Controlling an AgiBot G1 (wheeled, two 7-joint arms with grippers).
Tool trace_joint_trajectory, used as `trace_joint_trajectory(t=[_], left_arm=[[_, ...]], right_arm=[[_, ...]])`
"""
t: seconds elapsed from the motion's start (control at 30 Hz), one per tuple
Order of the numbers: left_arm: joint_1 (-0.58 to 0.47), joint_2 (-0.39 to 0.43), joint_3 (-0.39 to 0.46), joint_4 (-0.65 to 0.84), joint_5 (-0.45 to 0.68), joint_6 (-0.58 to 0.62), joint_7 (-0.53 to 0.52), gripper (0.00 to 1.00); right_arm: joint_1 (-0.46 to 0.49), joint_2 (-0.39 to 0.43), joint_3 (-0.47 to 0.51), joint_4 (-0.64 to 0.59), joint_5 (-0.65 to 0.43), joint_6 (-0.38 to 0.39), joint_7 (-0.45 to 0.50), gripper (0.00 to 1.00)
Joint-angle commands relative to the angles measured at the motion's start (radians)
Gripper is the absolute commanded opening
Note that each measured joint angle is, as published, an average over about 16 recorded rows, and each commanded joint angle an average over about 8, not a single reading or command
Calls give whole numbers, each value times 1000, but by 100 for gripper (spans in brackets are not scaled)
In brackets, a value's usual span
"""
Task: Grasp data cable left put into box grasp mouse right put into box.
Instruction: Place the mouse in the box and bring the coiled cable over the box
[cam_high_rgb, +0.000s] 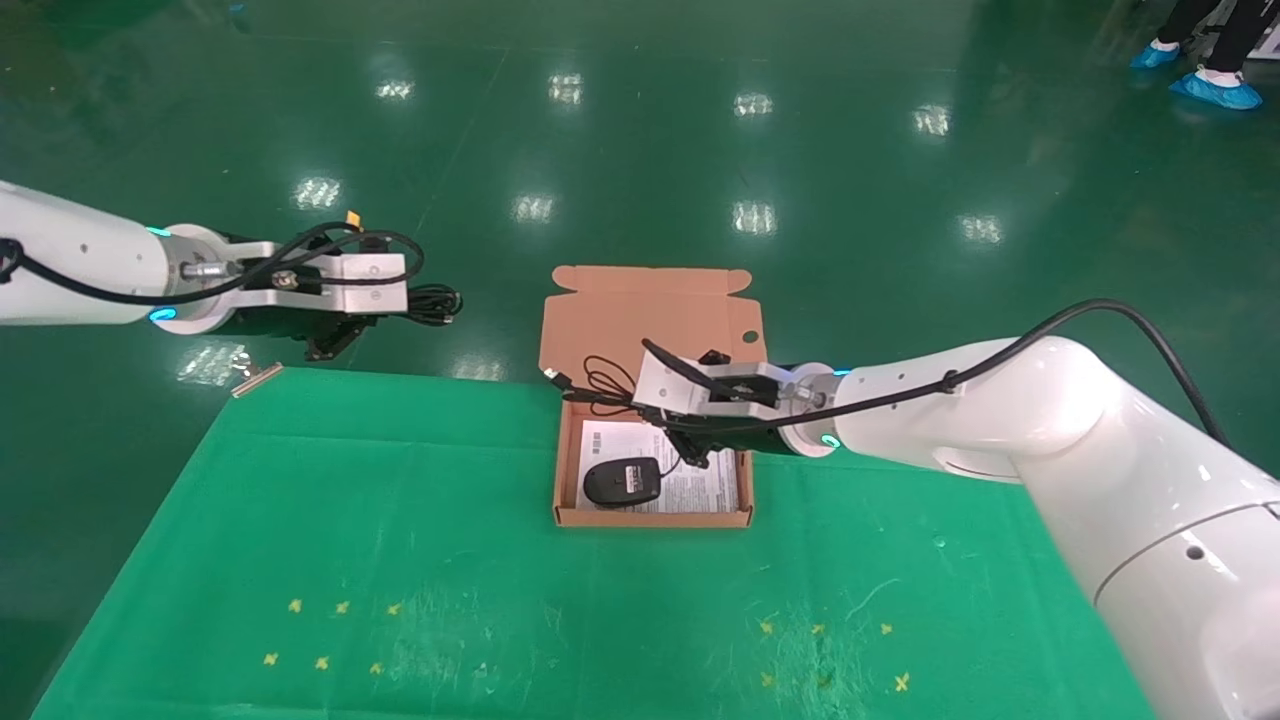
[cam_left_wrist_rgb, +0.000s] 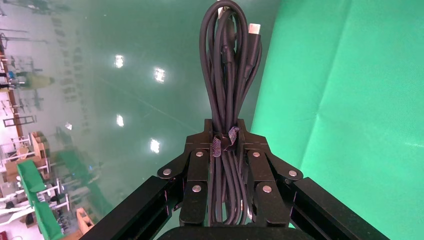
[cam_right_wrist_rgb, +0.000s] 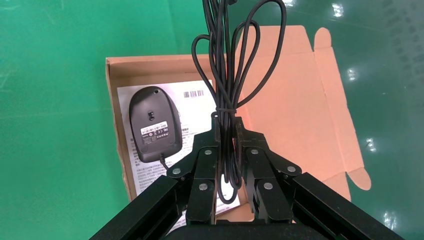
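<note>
My left gripper (cam_high_rgb: 395, 310) is shut on the data cable (cam_high_rgb: 435, 303), a long narrow black coil. It holds the cable in the air beyond the table's far left edge. In the left wrist view the data cable (cam_left_wrist_rgb: 227, 65) sticks out past the left gripper (cam_left_wrist_rgb: 227, 127). The box (cam_high_rgb: 650, 517) lies open at mid-table with its lid (cam_high_rgb: 640, 310) folded back. The mouse (cam_high_rgb: 622, 482) lies belly up inside on a printed sheet. My right gripper (cam_high_rgb: 655, 415) hovers over the box, shut on the mouse's bundled cord (cam_high_rgb: 600, 380). The right wrist view shows the right gripper (cam_right_wrist_rgb: 226, 122), cord (cam_right_wrist_rgb: 225, 65), mouse (cam_right_wrist_rgb: 154, 125) and box (cam_right_wrist_rgb: 112, 70).
A green cloth (cam_high_rgb: 400, 560) covers the table, with yellow cross marks (cam_high_rgb: 330, 635) near the front. A small metal piece (cam_high_rgb: 255, 378) lies at the table's far left corner. Glossy green floor lies beyond. A person's blue shoe covers (cam_high_rgb: 1215, 90) show at the far right.
</note>
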Motion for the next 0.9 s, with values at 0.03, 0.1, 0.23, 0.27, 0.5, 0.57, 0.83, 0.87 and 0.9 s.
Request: trace_joint_trajectory(t=[0.03,0.1,0.23,0.27,0.5,0.57,0.83,0.87,0.9], left_arm=[[0,0,0,-1,0,0,0,0],[0,0,0,-1,0,0,0,0],[6,5,1,-3,-4,-3,2,0],[9,8,1,-3,-6,-4,4,0],[56,53,4,-6,-35,-49,27,0],[78,74,7,-5,-40,-76,38,0],[162,180,21,46,-62,-206,101,0],[170,195,23,60,-66,-223,113,0],[178,210,24,75,-71,-239,125,0]], right_arm=[[2,-2,-9,-8,7,2,-1,100],[2,2,-9,-3,9,1,-1,100],[-3,17,-11,17,19,0,1,100],[-5,22,-12,23,21,1,1,100],[-9,79,-4,75,31,3,12,100],[-10,108,1,100,32,2,19,100],[-17,253,16,246,14,-16,87,100],[-19,271,17,269,9,-19,100,100],[-21,288,17,290,4,-23,113,100]])
